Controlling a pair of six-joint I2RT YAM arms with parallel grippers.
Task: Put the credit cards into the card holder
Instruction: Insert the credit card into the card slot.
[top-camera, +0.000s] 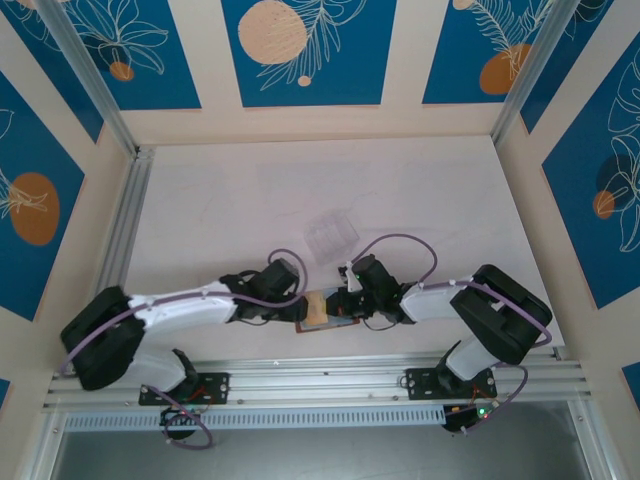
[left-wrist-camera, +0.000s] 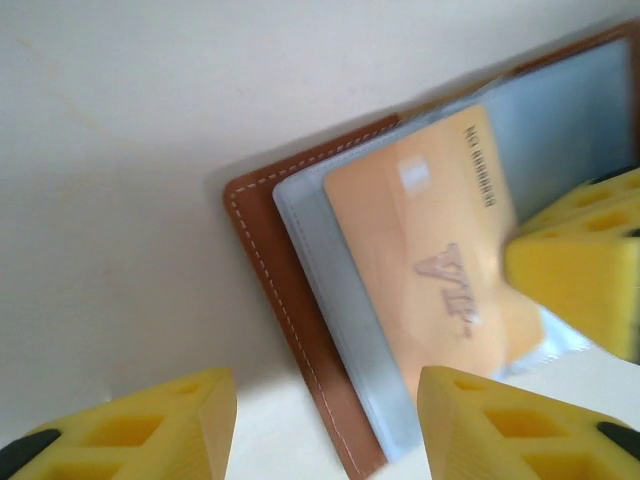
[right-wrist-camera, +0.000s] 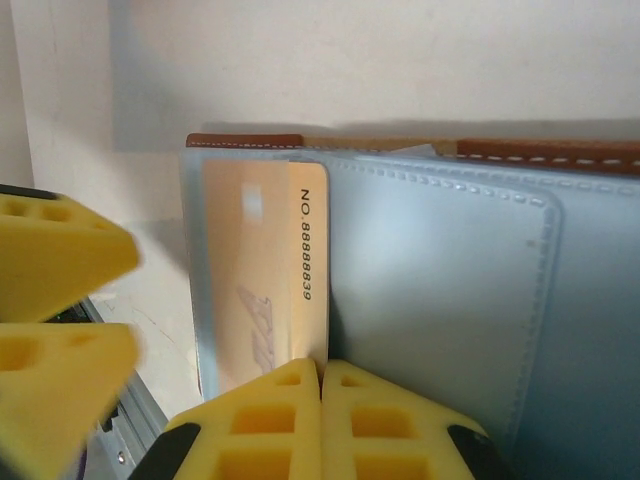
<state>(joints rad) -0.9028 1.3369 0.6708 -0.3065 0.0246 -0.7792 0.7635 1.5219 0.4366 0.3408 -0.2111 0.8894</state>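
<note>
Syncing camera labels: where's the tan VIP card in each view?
Top external: tan VIP card at lower centre, between the two arms.
Left wrist: right of centre, lying at an angle.
Right wrist: left of centre, long side vertical.
Shared landmark: the brown card holder that the card lies in.

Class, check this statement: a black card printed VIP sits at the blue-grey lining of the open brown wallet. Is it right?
Not quite. The card is tan-orange, not black, as the left wrist view shows. The rest stands: it is printed VIP and sits at the blue-grey lining of the open brown wallet.
</note>
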